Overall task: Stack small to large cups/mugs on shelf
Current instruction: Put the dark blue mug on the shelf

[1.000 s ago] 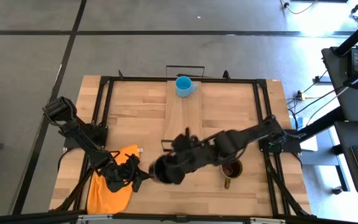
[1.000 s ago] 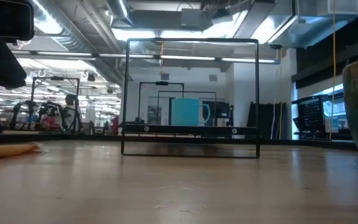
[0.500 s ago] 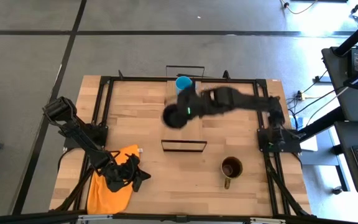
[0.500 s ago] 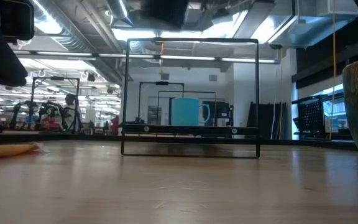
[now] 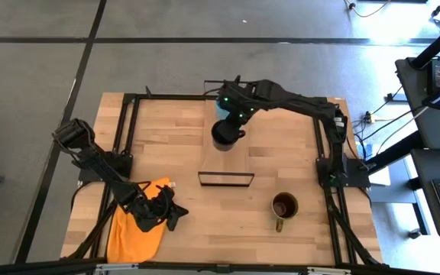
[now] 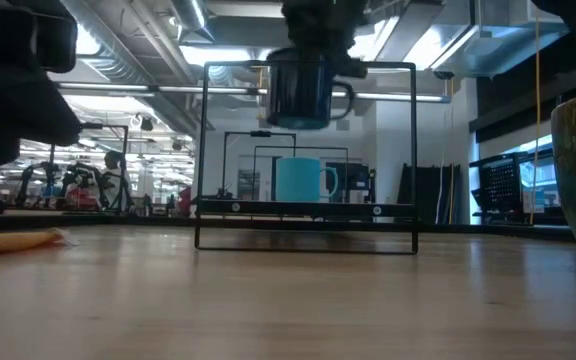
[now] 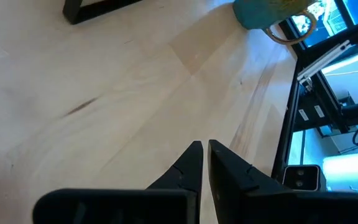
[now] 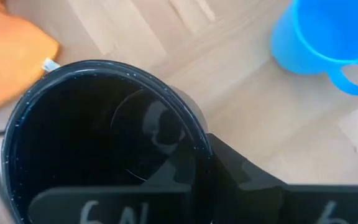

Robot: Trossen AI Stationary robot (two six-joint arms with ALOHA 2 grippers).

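The black mug (image 5: 223, 137) hangs in my right gripper (image 5: 229, 124) above the far part of the shelf (image 5: 226, 156), a narrow plank with black wire frames (image 6: 308, 240) at its ends. The low view shows the black mug (image 6: 298, 90) in the air over the light-blue cup (image 6: 300, 180), which stands on the plank's far end. The light-blue cup (image 8: 319, 43) lies just beyond the black mug. The olive-yellow mug (image 5: 284, 206) stands upright on the tabletop, near right. My left gripper (image 7: 204, 155) is shut, low over the table beside an orange cloth (image 5: 132, 229). My right gripper holds the black mug by its rim (image 8: 191, 134), coming from above and pointing down. One finger (image 8: 235, 171) lies on the outside of the wall. The other is lost in the dark inside. The mug hangs upright, mouth up, lifted clear, handle (image 6: 344, 96) sideways.
The tabletop (image 5: 166, 145) is ringed by black frame rails (image 5: 128, 130). The orange cloth lies at the near left corner under my left arm. Bare wood lies left and right of the shelf and between the shelf's near frame and the olive-yellow mug.
My right gripper has carried the black mug from the table's near middle up and toward the far edge, over the shelf. It has then come down beside the light-blue cup, so that the mug now shows in the low view. The other cups have stayed put.
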